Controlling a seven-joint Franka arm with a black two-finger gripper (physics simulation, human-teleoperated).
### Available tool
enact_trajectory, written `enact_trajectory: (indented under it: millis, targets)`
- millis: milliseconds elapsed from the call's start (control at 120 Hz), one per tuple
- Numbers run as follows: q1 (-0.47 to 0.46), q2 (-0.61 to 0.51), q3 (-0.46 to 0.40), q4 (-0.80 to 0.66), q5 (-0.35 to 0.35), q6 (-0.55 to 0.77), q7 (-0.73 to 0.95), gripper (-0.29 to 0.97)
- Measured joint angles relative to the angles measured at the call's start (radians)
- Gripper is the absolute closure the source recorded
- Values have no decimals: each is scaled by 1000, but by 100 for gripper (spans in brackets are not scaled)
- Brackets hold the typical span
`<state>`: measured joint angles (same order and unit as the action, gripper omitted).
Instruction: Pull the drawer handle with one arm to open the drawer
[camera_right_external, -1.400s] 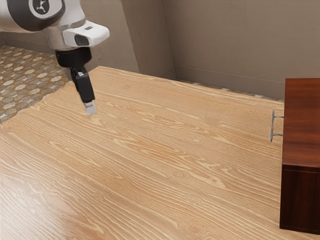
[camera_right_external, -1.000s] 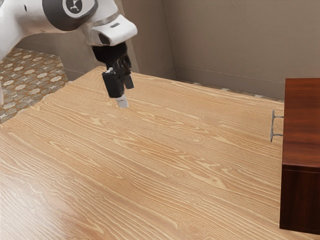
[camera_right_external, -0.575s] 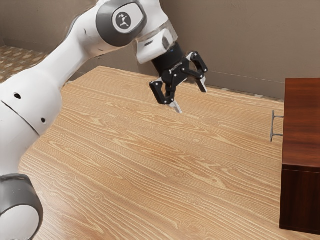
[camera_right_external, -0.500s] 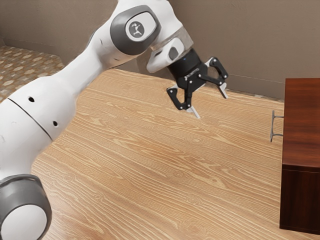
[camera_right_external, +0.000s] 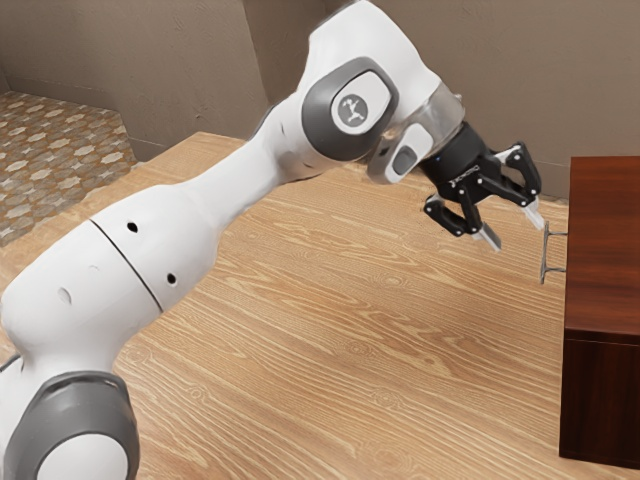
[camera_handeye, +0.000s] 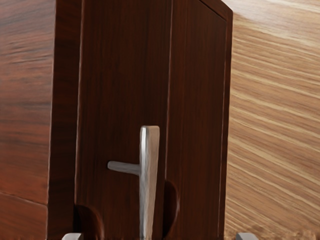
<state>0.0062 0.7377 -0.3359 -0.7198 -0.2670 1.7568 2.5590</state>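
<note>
A dark wooden drawer cabinet (camera_right_external: 604, 300) stands at the exterior view's right edge, with a thin metal handle (camera_right_external: 549, 251) sticking out of its front. My gripper (camera_right_external: 512, 222) hovers a short way off the handle, pointing at it, fingers spread open and nothing between them. In the wrist view the handle (camera_handeye: 148, 180) is a grey bar straight ahead of my hand on the drawer front (camera_handeye: 130, 100), which sits flush with the cabinet. Two grey fingertips (camera_handeye: 72, 236) peek in on either side of the bar.
The cabinet rests on a broad light wooden table (camera_right_external: 330, 320). Beige walls rise behind it, and patterned floor tiles (camera_right_external: 60, 150) lie past the table at the exterior view's left. My white arm (camera_right_external: 200, 240) stretches across the table's middle.
My arm has swung from the exterior view's left across the table to just short of the handle. The hand has turned toward the cabinet and its fingers have spread open.
</note>
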Motion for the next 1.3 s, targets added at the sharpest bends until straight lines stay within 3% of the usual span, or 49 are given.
enact_trajectory:
  millis: [208, 475, 775, 1300]
  targets:
    - [-26, 27, 2, -1, 1, 67, 120, 42]
    - [-34, 52, 5, -6, 3, 97, 215, 64]
    - [-29, 50, 15, -35, 28, 107, 276, 70]
    - [89, -186, 7, -358, 47, 111, 319, 71]
